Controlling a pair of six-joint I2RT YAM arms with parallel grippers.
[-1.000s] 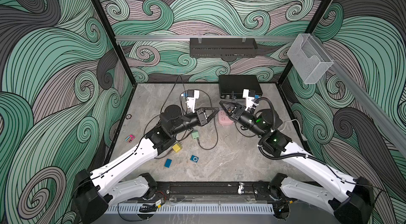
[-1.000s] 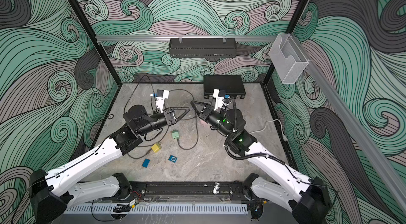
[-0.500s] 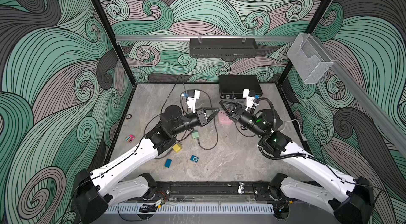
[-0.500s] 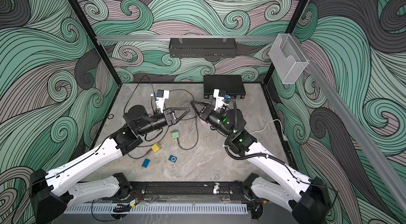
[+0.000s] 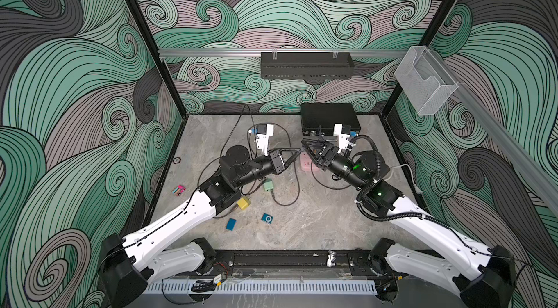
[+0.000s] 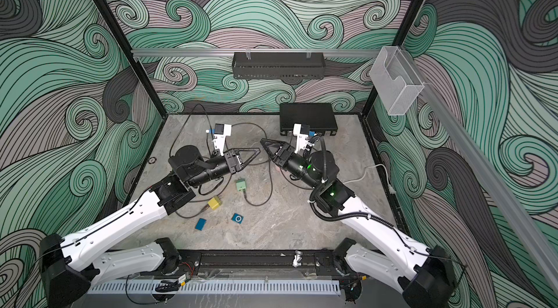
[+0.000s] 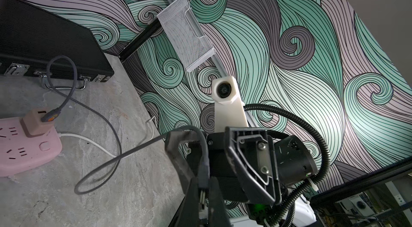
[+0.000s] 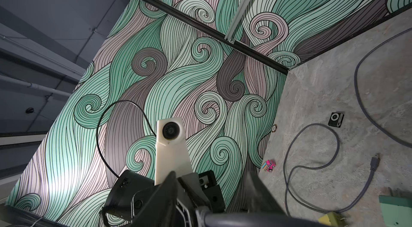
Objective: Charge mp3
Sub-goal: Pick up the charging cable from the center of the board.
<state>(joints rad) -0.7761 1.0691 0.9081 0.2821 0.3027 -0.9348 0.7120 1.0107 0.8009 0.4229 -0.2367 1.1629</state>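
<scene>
Pink power strip (image 7: 29, 154), grey cable (image 7: 142, 147), blue mp3 player (image 5: 267, 218) (teal swirl-patterned walls (image 5: 302, 13))

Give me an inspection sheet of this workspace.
Surface: grey stone-look table, no spills seen.
Job's things: blue mp3 player lies loose and unplugged; pink power strip carries a charger block.
Clutter: yellow plug, green adaptor, blue block, pink toy, black case.
Grippers: left gripper shut on cable plug; right gripper open.
Cables: grey cable runs from the charger block, loops on the table, ends at that plug.
Surroundings: swirl-patterned walls, mesh wall holder.
</scene>
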